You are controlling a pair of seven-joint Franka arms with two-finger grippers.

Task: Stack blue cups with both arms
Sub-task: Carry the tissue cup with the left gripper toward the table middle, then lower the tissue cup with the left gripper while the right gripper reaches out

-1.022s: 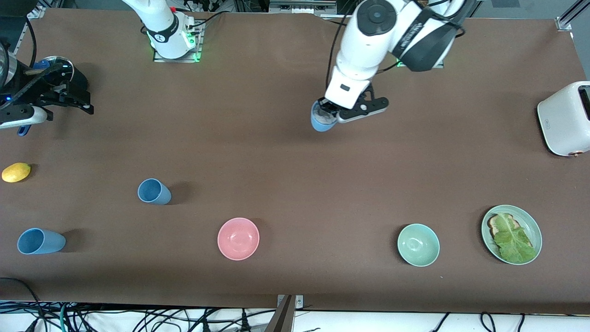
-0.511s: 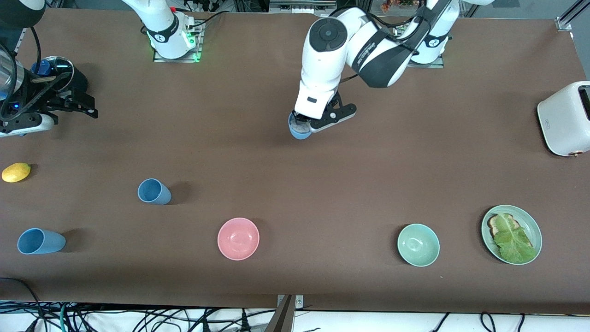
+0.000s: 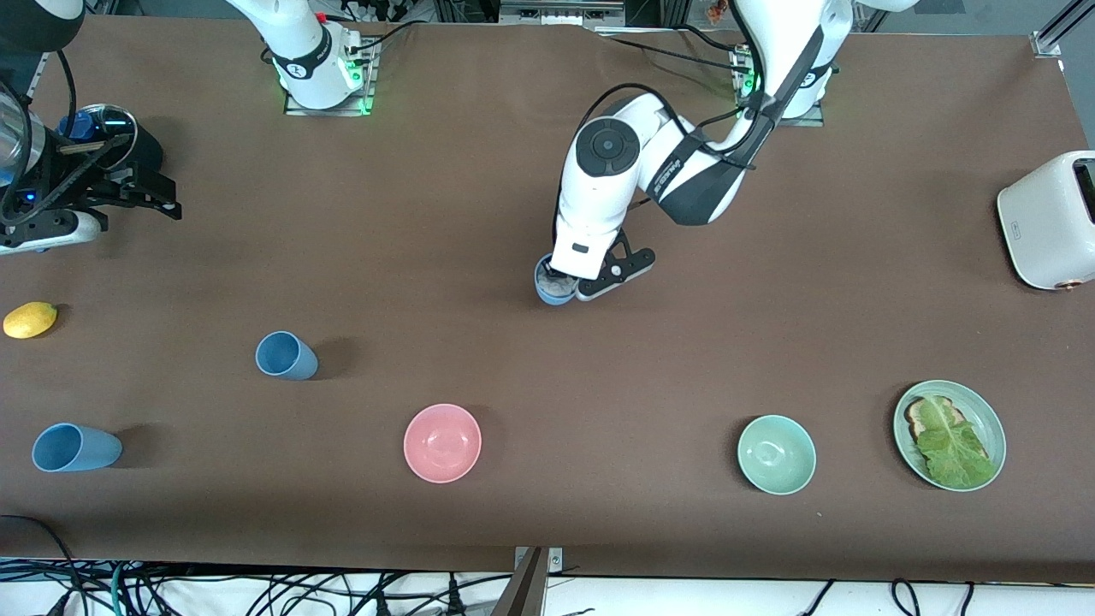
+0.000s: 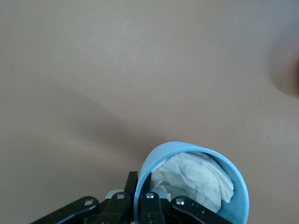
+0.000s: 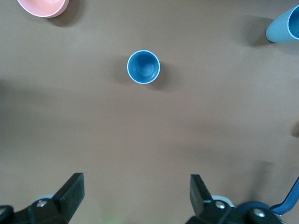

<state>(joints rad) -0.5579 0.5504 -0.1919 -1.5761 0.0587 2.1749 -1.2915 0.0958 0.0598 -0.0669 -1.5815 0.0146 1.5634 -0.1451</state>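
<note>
My left gripper (image 3: 566, 285) is shut on the rim of a blue cup (image 3: 552, 291) over the middle of the table. In the left wrist view the fingers (image 4: 132, 186) pinch the cup's wall (image 4: 238, 186), one inside and one outside, and crumpled white paper (image 4: 194, 175) fills the cup. Two more blue cups stand upright toward the right arm's end: one (image 3: 285, 355) (image 5: 143, 66) mid-table, one (image 3: 75, 447) (image 5: 285, 25) nearer the front camera. My right gripper (image 3: 167, 195) (image 5: 136, 189) waits open and empty above that end of the table.
A pink bowl (image 3: 442, 442) and a mint-green bowl (image 3: 776, 454) sit near the front edge. A green plate (image 3: 994, 421) holds toast and lettuce. A white toaster (image 3: 1048, 218) stands at the left arm's end, a lemon (image 3: 30, 319) at the right arm's end.
The left arm has carried its blue cup toward the right arm's end and then lower in the front view. The right gripper has barely shifted and stays open.
</note>
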